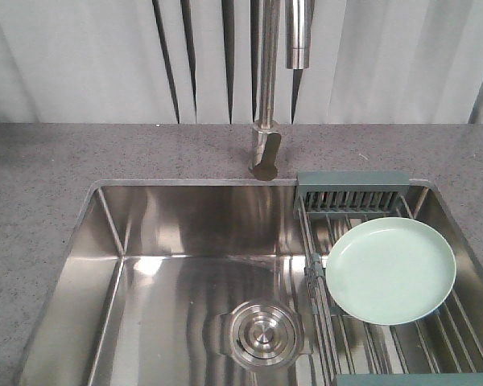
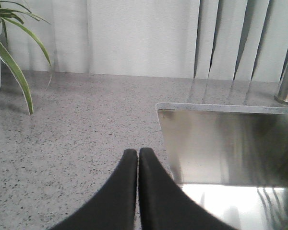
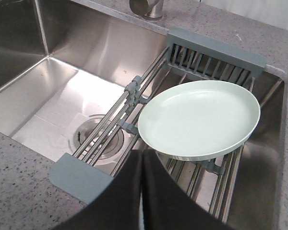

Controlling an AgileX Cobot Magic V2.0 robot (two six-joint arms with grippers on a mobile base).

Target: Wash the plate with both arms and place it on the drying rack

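The pale mint-green plate [image 1: 390, 269] lies flat on the drying rack [image 1: 352, 191], which spans the right side of the sink. It also shows in the right wrist view [image 3: 199, 119], resting on the rack's steel bars [image 3: 110, 127]. My right gripper [image 3: 142, 152] is shut and empty, well in front of the plate and to its right. My left gripper [image 2: 138, 152] is shut and empty, over the grey countertop well short of the sink's left rear corner. Neither arm shows in the front view, save a dark bit at the lower right edge.
The steel sink basin [image 1: 185, 265] has a round drain [image 1: 262, 334] in its floor. A chrome faucet [image 1: 267, 88] rises behind it. Speckled grey countertop [image 2: 67, 134] surrounds the sink. A potted plant's leaves [image 2: 12, 57] hang at the far left of the left wrist view.
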